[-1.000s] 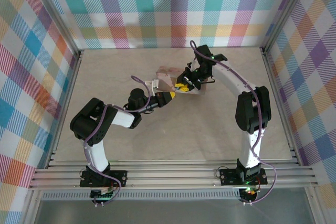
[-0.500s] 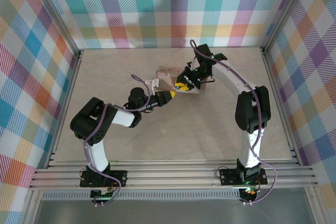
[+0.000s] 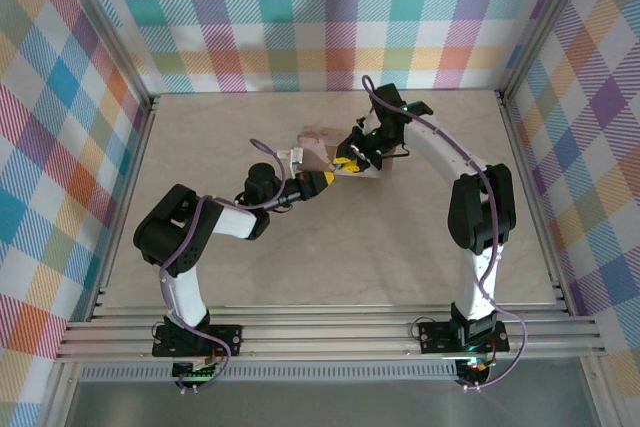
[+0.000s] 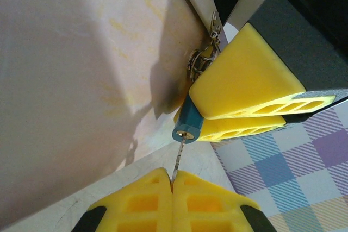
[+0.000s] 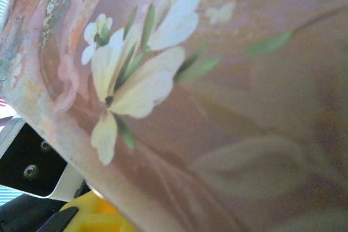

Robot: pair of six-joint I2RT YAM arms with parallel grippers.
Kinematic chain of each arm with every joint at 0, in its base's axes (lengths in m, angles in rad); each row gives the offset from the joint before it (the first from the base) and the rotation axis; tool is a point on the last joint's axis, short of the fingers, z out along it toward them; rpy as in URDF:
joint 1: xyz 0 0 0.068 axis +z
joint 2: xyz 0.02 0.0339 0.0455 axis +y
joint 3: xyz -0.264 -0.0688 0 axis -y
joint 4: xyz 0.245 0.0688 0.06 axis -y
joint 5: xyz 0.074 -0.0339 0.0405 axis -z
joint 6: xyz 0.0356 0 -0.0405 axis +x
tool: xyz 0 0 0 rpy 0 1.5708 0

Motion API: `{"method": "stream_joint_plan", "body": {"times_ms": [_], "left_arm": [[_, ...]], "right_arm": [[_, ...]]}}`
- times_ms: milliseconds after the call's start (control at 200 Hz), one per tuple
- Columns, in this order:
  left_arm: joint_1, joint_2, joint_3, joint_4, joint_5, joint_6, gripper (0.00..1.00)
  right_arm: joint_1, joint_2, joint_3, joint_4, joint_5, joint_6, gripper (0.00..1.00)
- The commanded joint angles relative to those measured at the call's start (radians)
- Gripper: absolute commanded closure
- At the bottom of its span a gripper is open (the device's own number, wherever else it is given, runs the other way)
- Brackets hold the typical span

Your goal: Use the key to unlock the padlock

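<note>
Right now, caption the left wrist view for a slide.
Left gripper holds key tip at base of padlock pinched by right gripper.

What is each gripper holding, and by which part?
Left gripper pinches the thin metal key by its rear end; right gripper clamps the small blue padlock by its body.

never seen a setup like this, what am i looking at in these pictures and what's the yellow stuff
A left arm and a right arm are bolted to a table. The wide picture looks down from above; the other two come from wrist cameras. The yellow wedges are the fingers of each arm's tool. A pink floral tin stands on the table, seen close up by the right wrist camera. The right tool pinches a tiny blue padlock; the left tool pinches a thin key, its tip at the keyhole.
</note>
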Motion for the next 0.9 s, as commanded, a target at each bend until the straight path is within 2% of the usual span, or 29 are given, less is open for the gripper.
{"method": "stream_joint_plan", "body": {"times_ms": [0, 250, 650, 735, 895], "left_arm": [[0.011, 0.011, 0.063, 0.069, 0.031, -0.015, 1.00], [0.024, 0.029, 0.113, 0.088, 0.073, -0.052, 1.00], [0.059, 0.071, 0.178, 0.158, 0.182, -0.165, 1.00], [0.057, 0.050, 0.152, 0.150, 0.156, -0.122, 1.00], [0.033, -0.026, 0.126, 0.026, 0.093, 0.057, 1.00]], "right_arm": [[0.021, -0.009, 0.009, -0.008, -0.054, -0.015, 1.00], [0.023, -0.013, -0.009, -0.036, -0.050, -0.055, 1.00], [0.023, -0.019, -0.063, 0.025, -0.131, -0.081, 1.00], [0.023, -0.014, -0.061, 0.028, -0.142, -0.071, 1.00], [0.023, -0.004, -0.034, -0.010, -0.154, -0.074, 1.00]]}}
